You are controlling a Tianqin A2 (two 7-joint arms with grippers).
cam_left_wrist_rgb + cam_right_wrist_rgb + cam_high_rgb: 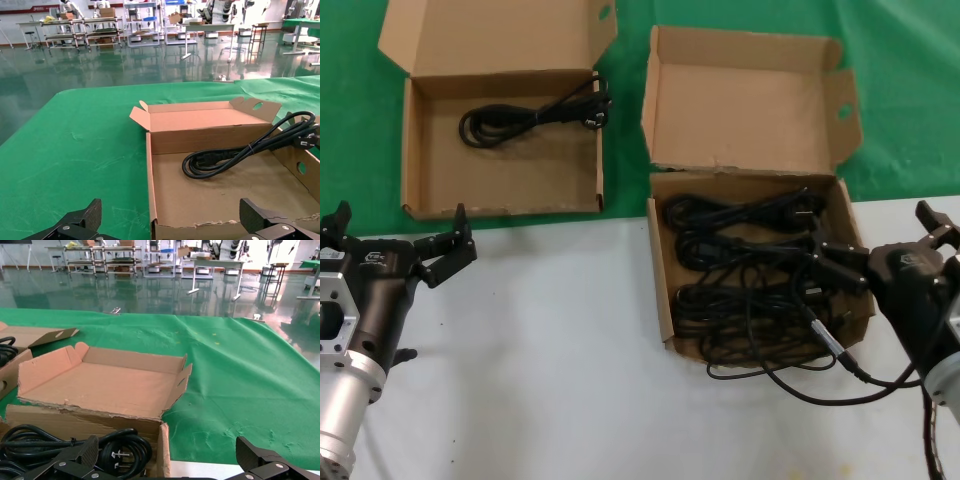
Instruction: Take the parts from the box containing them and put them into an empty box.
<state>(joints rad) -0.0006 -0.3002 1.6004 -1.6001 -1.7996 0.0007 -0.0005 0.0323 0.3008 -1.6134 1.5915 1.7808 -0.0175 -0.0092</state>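
White tabletop ahead, I hold my right gripper (840,262) spread over the tangled power cords (750,260); looped cables could snag, left gripper (395,250) spread too.

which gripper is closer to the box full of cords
Right. The right gripper hangs over the full box's near right part, above the cords. The left gripper sits far off, before the other box.
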